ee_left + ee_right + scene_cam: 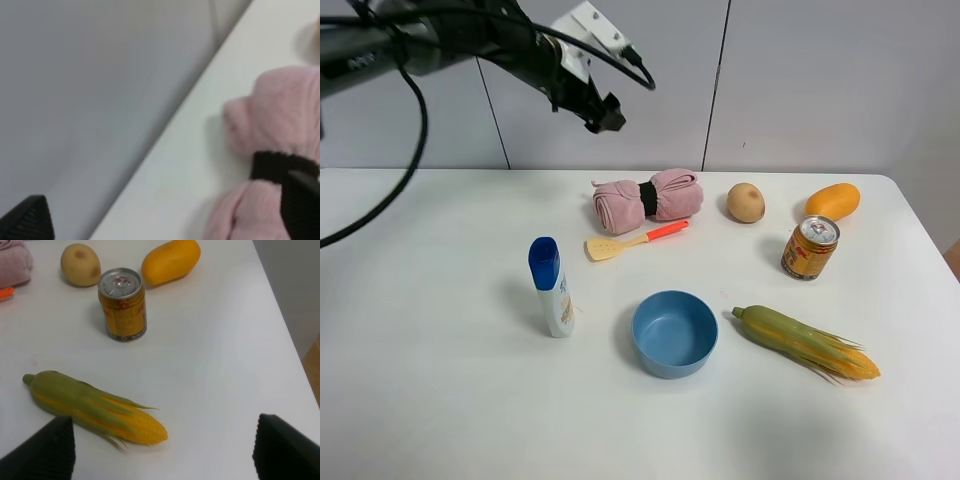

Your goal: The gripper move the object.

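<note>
The object is a pink rolled towel (648,197) cinched by a black band, lying at the back middle of the white table (430,380). It also shows in the left wrist view (282,125), with its band partly behind one fingertip. My left gripper (603,112) hangs in the air above and to the left of the towel, apart from it. In the left wrist view my left gripper (165,215) has its jaws wide apart and empty. My right gripper (165,452) is open and empty above the table's right side; it does not show in the exterior view.
A yellow spatula with an orange handle (632,241) lies just in front of the towel. A potato (745,202), mango (833,201), drink can (810,247), corn cob (807,342), blue bowl (674,333) and blue-capped bottle (551,287) stand around.
</note>
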Motion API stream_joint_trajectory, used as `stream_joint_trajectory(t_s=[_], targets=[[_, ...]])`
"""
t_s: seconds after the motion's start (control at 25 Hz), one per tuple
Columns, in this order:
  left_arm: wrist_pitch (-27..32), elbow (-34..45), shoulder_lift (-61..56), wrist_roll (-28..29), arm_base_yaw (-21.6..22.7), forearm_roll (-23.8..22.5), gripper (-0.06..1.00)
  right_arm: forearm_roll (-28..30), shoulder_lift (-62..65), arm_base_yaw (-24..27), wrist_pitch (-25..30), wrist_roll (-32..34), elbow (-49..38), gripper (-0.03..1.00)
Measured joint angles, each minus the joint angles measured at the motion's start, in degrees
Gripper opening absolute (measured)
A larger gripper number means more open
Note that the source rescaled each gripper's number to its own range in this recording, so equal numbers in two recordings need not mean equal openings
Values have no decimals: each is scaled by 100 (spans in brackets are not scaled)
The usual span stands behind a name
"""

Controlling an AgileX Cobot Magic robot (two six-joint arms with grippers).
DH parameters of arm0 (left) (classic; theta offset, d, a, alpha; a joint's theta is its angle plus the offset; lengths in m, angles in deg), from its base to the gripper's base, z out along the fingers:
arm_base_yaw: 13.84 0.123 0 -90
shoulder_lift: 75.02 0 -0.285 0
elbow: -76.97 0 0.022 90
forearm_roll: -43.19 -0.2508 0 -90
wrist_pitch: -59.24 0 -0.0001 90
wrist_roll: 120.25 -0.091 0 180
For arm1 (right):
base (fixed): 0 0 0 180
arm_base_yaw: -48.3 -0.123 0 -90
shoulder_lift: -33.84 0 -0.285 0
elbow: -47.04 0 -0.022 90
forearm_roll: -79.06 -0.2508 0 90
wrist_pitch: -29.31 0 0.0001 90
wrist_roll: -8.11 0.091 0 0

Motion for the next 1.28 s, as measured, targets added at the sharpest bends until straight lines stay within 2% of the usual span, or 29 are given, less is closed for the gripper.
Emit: stream_joint_trajectory(t_s=[0.12, 0.24, 0.32, 0.48, 0.64, 0.88, 1.08, 1.28], targets=[[538, 0, -676, 548, 137, -629, 88, 0, 0, 0, 0, 0, 0, 100], [1289, -2, -1359, 877, 298, -1013, 88, 0, 0, 0, 0, 0, 0, 100], [1850, -2, -1829, 1075, 439, -1171, 88, 0, 0, 0, 0, 0, 0, 100], [2435, 420, -2846, 1320, 769, -1274, 88, 0, 0, 0, 0, 0, 0, 100], [2517, 1557, -4060, 1397, 1138, -1294, 88, 0, 0, 0, 0, 0, 0, 100], [2402, 4150, -6407, 1545, 1639, -1305, 88, 0, 0, 0, 0, 0, 0, 100], [2361, 6016, -8554, 2268, 1726, -1305, 87, 0, 0, 0, 0, 0, 0, 100], [2546, 7302, -10619, 3088, 1726, -1308, 87, 0, 0, 0, 0, 0, 0, 100]])
